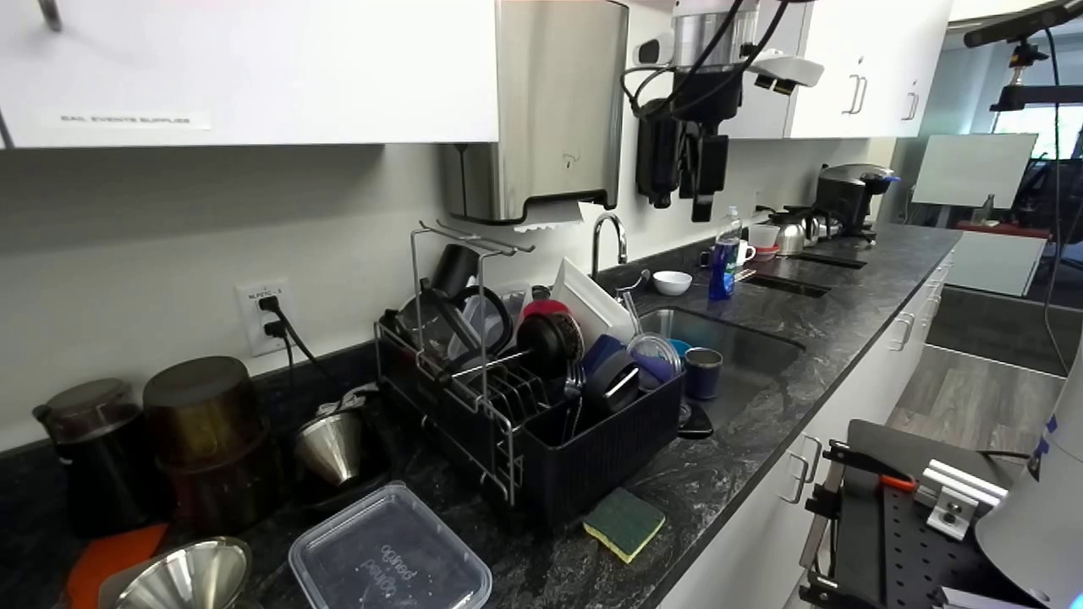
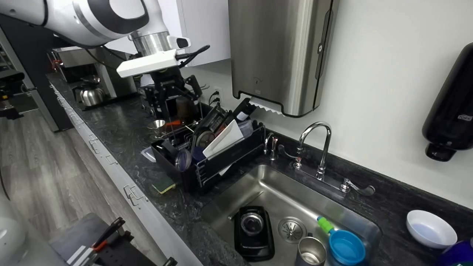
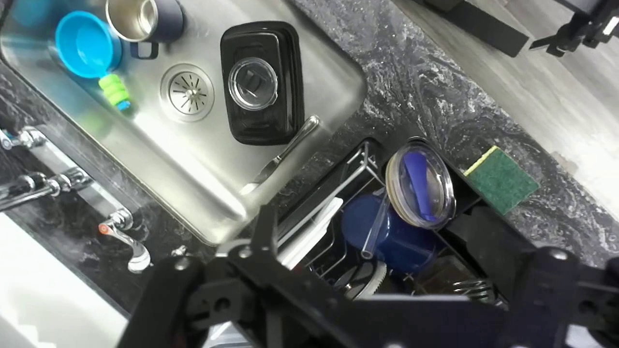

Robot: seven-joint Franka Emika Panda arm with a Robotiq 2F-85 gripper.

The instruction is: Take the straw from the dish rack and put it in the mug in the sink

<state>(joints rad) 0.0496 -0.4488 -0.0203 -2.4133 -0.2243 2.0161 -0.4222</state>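
Black wire forms much of the dish rack (image 1: 605, 457) in an exterior view; the gripper (image 1: 706, 201) hangs above it toward one o'clock, well apart, presumably for clearance.

In an exterior view, the mug (image 2: 311, 253) stands mouth-up in the sink (image 2: 284, 201), between four and five o'clock from the dish rack, which I judge suits a drop from above.

In the wrist view, the straw (image 3: 377, 224), a clear tube, lies in the dish rack at four o'clock from centre, slanting over a blue cup (image 3: 408, 247) that seems to prop it. The jaws are spread wide and hold nothing, probably to straddle something so thin.
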